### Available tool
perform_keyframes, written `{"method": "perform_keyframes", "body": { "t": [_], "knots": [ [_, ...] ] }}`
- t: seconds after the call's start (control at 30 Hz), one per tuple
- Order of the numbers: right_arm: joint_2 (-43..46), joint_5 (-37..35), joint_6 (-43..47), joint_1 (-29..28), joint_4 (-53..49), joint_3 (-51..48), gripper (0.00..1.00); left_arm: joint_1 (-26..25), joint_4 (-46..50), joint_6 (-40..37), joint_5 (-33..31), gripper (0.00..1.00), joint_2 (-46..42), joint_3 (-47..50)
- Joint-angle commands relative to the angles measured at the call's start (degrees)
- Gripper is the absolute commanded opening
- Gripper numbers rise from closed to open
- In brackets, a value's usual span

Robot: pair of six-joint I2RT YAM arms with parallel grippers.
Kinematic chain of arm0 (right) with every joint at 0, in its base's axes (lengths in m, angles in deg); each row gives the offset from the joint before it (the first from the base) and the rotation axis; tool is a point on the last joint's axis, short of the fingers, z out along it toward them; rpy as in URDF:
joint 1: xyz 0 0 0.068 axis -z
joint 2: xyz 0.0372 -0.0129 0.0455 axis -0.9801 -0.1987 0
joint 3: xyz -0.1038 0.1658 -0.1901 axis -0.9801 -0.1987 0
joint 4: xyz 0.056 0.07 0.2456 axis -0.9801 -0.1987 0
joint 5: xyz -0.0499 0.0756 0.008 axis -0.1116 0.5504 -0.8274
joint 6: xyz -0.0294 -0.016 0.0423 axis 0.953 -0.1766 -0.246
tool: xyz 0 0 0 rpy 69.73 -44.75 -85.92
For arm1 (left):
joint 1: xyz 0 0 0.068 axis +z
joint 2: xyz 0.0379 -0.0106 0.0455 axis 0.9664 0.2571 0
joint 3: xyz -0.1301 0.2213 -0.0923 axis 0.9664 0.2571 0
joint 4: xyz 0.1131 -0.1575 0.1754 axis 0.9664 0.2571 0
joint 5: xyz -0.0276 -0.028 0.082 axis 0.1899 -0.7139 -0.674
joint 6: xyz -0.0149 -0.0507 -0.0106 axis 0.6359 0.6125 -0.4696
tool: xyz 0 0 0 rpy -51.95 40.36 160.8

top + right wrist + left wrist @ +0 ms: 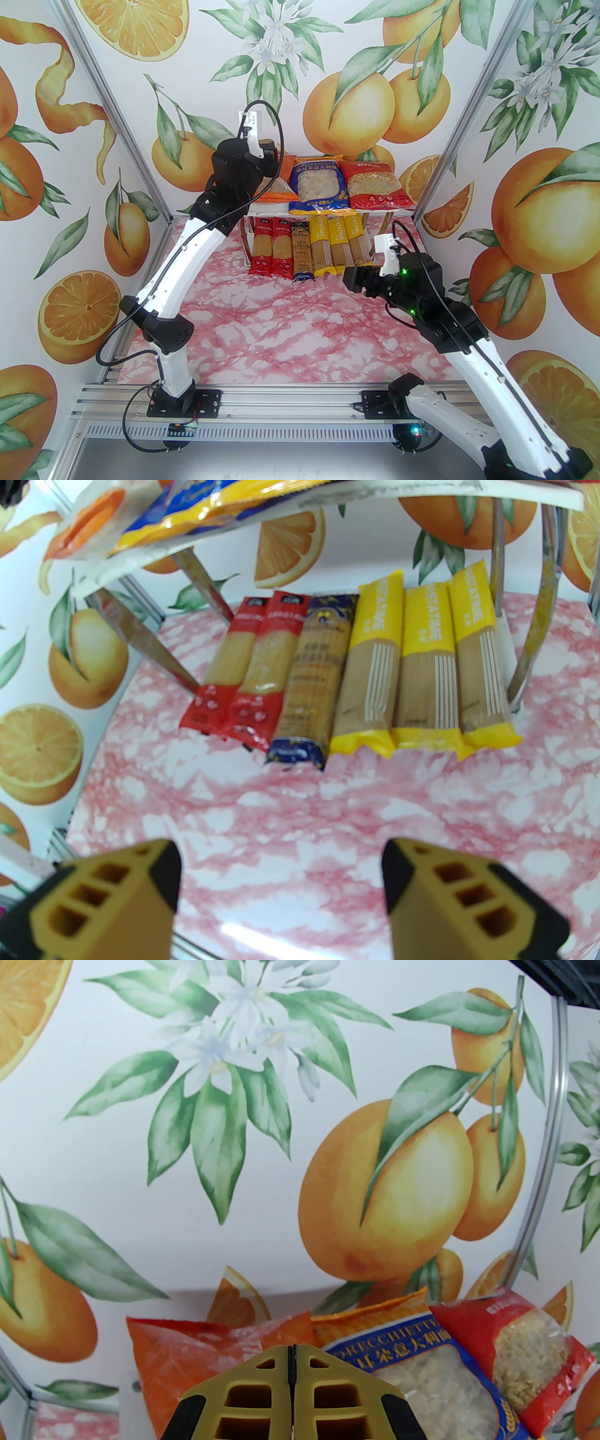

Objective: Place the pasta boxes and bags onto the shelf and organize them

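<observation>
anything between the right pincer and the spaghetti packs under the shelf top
Nothing visible. Bare marble tabletop is all that lies between the open right pincer and the near ends of the spaghetti packs. The chrome legs stand at either side of the row, not in front of it.

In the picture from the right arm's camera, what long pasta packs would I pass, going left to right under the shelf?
first red pack → second red pack → dark blue pack → first yellow pack → second yellow pack → third yellow pack
</observation>
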Motion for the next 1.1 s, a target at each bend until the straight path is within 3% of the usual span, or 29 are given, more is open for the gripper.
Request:
{"method": "perform_keyframes", "body": {
  "t": [0.0, 0.37, 0.63, 0.8, 1.07],
  "knots": [
    [0.8, -0.6, -0.9, 0.3, -1.1, 1.2, 0.75, 0.5, -5.3, -5.2, 0.4, 0.0, 3.6, -0.4],
    [0.8, -1.6, -1.1, 0.2, -1.5, 0.9, 0.75, 2.2, -1.3, -6.5, 0.4, 0.0, 10.1, -4.1],
    [1.1, -1.6, -1.8, 0.3, -1.5, 0.0, 0.75, 2.0, -0.5, -1.5, -0.4, 0.0, 7.0, 4.9],
    [1.5, -1.6, -2.5, 0.3, -1.3, -0.7, 0.75, 2.0, -0.4, 1.4, -3.6, 0.17, 3.9, 12.3],
    [1.5, -1.0, -3.7, 0.2, -0.9, -0.7, 0.75, 2.1, -6.1, 0.4, -0.1, 0.32, 1.2, 21.3]
  ]
}}
